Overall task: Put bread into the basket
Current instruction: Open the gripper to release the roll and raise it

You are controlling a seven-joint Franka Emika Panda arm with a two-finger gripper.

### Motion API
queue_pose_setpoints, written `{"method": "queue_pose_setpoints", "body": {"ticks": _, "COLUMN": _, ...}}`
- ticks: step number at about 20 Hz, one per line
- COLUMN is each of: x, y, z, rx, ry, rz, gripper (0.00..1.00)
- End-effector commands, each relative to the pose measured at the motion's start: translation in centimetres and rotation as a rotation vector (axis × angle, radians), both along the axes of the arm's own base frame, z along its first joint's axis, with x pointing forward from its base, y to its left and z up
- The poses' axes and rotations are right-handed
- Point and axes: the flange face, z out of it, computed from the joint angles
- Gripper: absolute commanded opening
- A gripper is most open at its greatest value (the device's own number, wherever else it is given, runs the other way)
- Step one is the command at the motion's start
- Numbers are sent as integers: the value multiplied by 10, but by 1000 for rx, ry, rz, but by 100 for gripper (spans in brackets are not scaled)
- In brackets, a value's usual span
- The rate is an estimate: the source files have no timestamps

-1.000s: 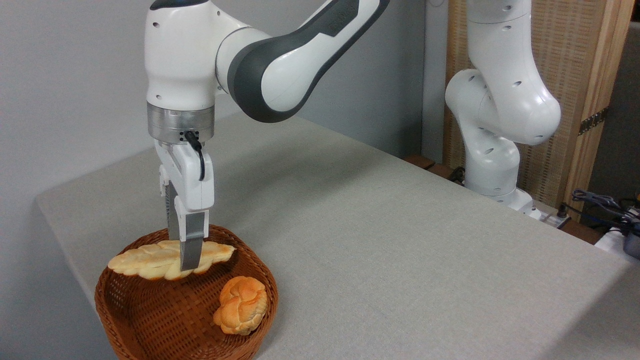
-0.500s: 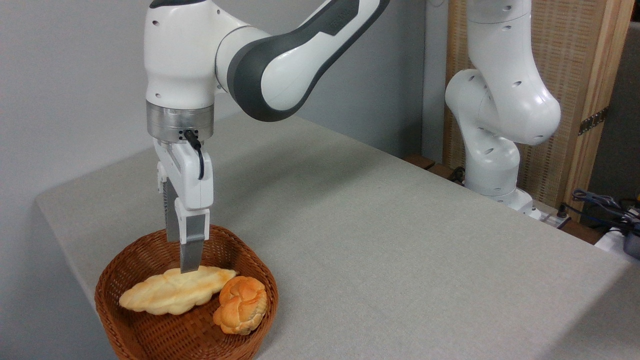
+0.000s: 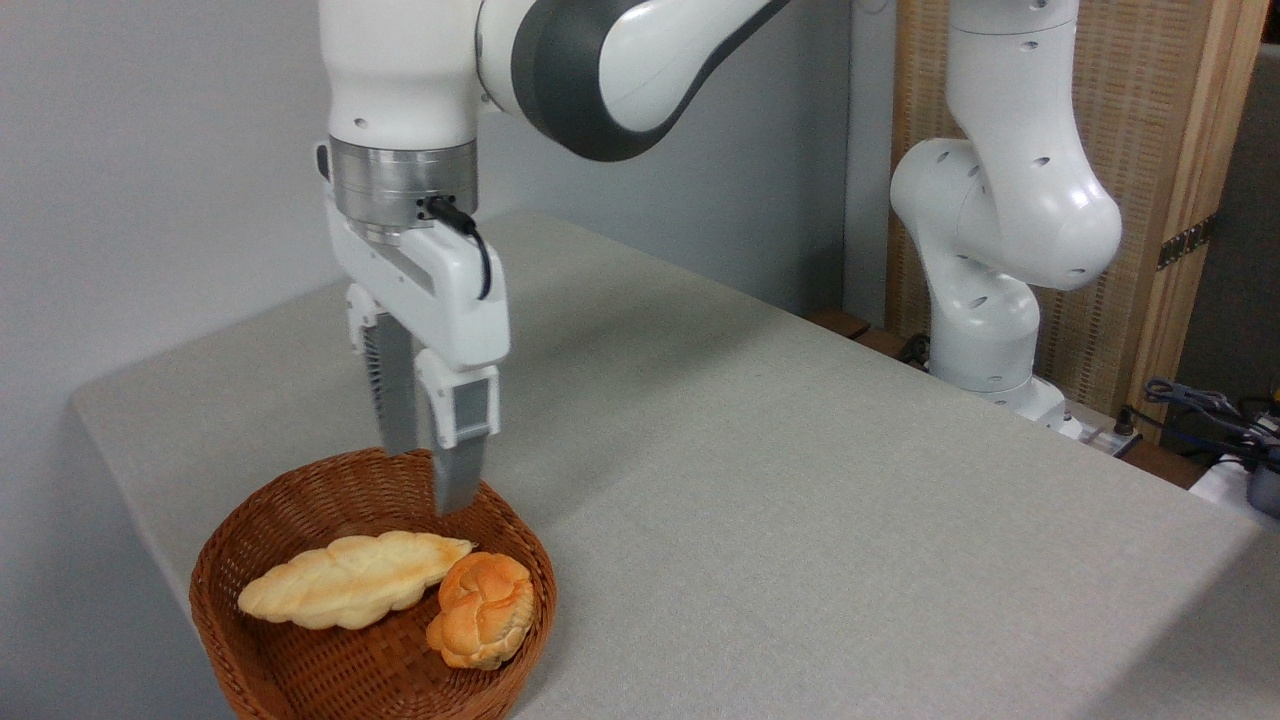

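Bread point(image 3: 345, 580) lies flat inside the basket point(image 3: 250, 520) at lower left of the frame, long axis running left-right and tipped slightly up to the right, its right tip touching a small round bun point(image 3: 482, 610). End effector point(image 3: 432, 482) hangs just above and right of the loaf, fingers fully open, holding nothing. Basket's near rim is cut off by the frame's bottom edge; placement looks complete on the grey surface point(image 3: 800, 500).
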Motion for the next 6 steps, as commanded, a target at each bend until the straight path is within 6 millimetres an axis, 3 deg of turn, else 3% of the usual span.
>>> {"method": "queue_pose_setpoints", "body": {"ticks": 1, "x": -13, "y": 14, "z": -10, "rx": -6, "ry": 116, "rz": 27, "gripper": 100}}
{"method": "queue_pose_setpoints", "body": {"ticks": 2, "x": -14, "y": 27, "z": -7, "rx": -11, "ry": 117, "rz": 51, "gripper": 100}}
{"method": "queue_pose_setpoints", "body": {"ticks": 6, "x": -22, "y": 28, "z": -10, "rx": -3, "ry": 175, "rz": 47, "gripper": 100}}
